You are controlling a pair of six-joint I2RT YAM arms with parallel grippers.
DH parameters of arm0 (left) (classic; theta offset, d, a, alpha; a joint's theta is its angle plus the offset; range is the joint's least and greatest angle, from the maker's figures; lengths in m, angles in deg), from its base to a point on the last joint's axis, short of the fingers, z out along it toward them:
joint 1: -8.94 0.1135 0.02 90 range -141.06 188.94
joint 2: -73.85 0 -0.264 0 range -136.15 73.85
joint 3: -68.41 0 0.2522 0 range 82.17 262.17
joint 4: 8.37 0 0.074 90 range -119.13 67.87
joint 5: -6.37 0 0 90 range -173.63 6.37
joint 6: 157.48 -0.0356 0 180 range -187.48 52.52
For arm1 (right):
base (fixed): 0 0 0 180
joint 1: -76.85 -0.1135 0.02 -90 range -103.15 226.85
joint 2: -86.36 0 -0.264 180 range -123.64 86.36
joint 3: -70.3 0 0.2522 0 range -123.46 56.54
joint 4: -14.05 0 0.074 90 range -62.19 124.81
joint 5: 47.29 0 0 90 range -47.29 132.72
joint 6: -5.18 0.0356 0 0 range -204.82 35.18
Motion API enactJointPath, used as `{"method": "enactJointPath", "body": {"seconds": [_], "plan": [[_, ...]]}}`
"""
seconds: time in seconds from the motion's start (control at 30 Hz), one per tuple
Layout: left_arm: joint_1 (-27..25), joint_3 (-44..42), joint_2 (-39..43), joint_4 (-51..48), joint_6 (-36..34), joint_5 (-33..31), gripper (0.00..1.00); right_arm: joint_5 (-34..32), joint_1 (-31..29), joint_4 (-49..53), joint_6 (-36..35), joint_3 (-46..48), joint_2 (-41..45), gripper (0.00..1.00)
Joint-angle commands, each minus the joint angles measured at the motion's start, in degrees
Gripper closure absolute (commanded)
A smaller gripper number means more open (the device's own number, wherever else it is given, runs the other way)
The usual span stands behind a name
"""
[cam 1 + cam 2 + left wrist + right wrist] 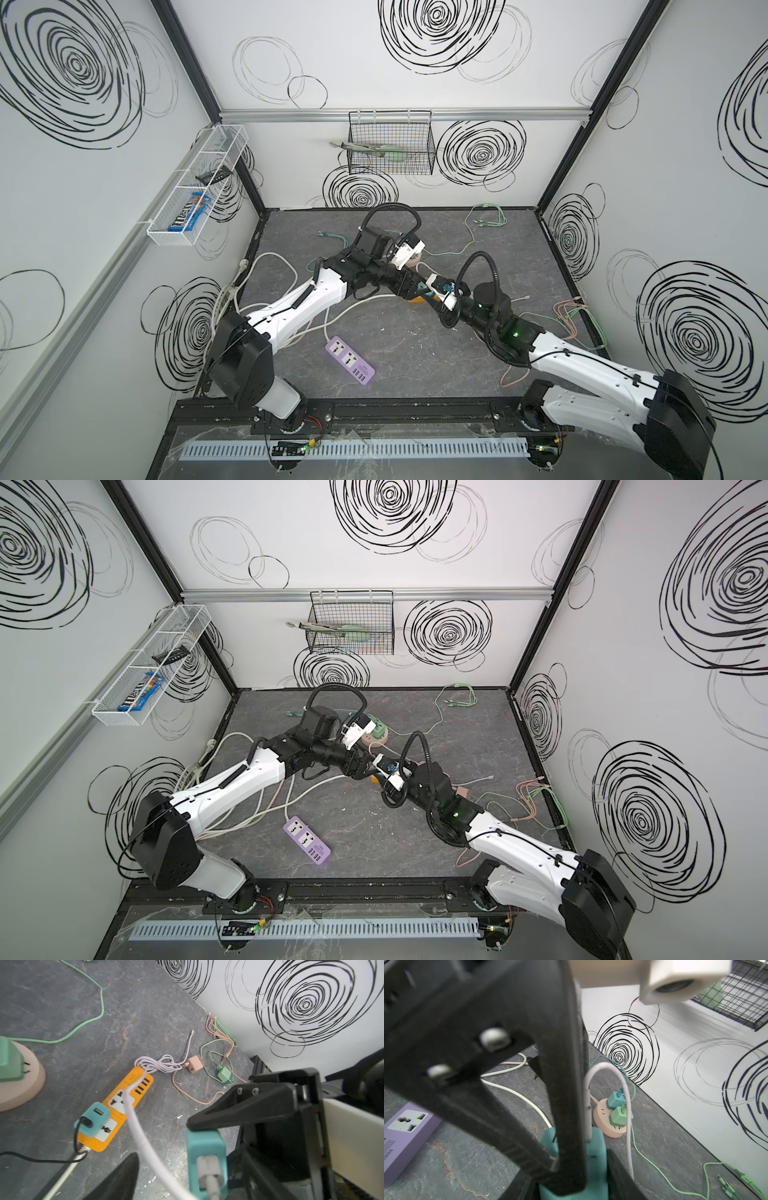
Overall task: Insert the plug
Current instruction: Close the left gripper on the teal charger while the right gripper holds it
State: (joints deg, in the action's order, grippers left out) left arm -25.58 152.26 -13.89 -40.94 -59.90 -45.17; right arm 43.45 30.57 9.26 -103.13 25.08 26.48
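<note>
Right gripper (591, 1177) pinches the teal plug (596, 1155) off the table, near the orange power strip (116, 1109). Left gripper (187, 1169) stands spread around it. The plug looks light, rigid and smooth. Its white cable (141, 1136) may tug, so hold its 2 flat sides.

Whole scene overlooked from above in both top views, wrist views set close over tabletop (62, 1012), foreground teal plug (204, 1144) shared.
</note>
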Motion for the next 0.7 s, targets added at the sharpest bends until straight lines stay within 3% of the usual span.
{"method": "enactJointPath", "body": {"seconds": [0.0,0.2,0.4,0.53,0.6,0.67], "plan": [[-0.4,1.4,-1.0,2.3,-0.3,2.2,0.34,-0.9,-0.9,-5.1,-1.3,-1.0,0.0,0.55],[-0.4,2.0,-2.1,-0.8,-2.8,3.8,0.55,0.3,-0.9,-6.2,-0.3,-1.4,0.0,0.56],[-1.1,3.9,-2.7,-6.1,-8.4,5.1,0.65,0.6,-0.9,-5.3,-0.1,-2.4,-0.6,0.55],[-1.4,4.6,-2.4,-7.1,-9.9,2.1,0.92,1.3,-0.9,-3.8,0.1,-3.4,-0.6,0.53],[-1.1,4.5,-1.9,-6.1,-9.0,-0.4,1.00,1.6,-0.9,-2.9,1.0,-3.7,-0.5,0.45],[-0.5,4.2,-1.3,-4.5,-7.8,-2.1,1.00,1.0,-0.8,-1.1,2.0,-4.3,-0.2,0.21]]}}
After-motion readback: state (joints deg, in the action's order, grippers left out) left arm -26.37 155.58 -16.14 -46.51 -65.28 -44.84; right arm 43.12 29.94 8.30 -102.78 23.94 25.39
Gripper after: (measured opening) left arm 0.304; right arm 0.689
